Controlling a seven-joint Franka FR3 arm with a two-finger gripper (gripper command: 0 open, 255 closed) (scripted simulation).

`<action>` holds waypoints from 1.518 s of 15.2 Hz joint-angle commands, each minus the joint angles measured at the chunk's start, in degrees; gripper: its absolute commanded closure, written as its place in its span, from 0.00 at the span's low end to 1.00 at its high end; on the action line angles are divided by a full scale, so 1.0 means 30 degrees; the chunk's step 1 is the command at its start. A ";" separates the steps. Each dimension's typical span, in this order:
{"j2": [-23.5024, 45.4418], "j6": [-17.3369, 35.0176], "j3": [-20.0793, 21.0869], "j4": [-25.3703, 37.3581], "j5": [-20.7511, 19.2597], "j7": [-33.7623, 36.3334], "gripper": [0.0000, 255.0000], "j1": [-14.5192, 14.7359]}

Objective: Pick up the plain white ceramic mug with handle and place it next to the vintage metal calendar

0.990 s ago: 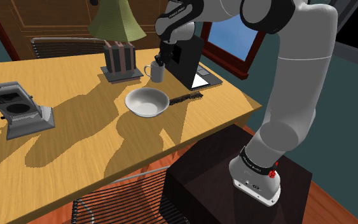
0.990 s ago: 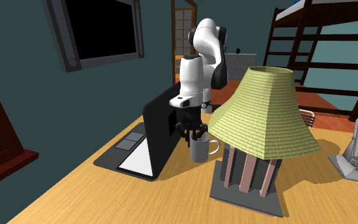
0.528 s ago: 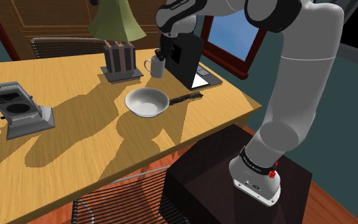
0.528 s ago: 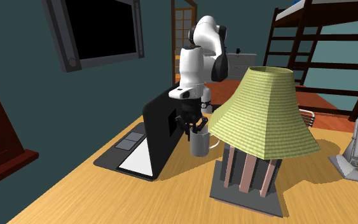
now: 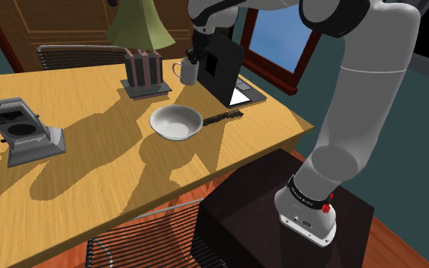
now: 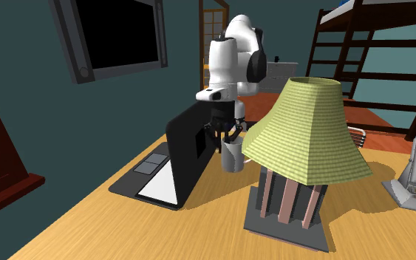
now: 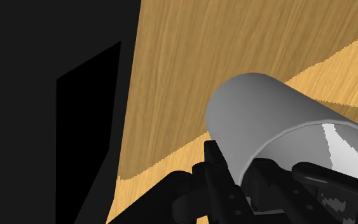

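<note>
Shoulder view, upper centre: the white mug (image 5: 187,72) was clasped at its rim by the end effector (image 5: 193,55) above the worktop (image 5: 91,175); in the second exterior view its handle was hidden by the lampshade (image 6: 306,133).

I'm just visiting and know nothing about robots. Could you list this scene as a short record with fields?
Table: wooden
Mug: pale grey, seemingly lifted off the table
Claw: shut on the mug's rim
Laptop: black, open, just beside the mug
Lamp: green shade, on the mug's other side
Bowl: white, on the table
Calendar: grey, far from the mug, at the shoulder view's left
</note>
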 commanded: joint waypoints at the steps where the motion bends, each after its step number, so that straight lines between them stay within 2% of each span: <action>1: -0.0174 -0.0482 -0.0016 0.0308 -0.0054 0.0058 1.00 0.0009; 23: -0.0833 -0.5871 -0.0125 0.5056 -0.0352 0.0486 1.00 -0.0049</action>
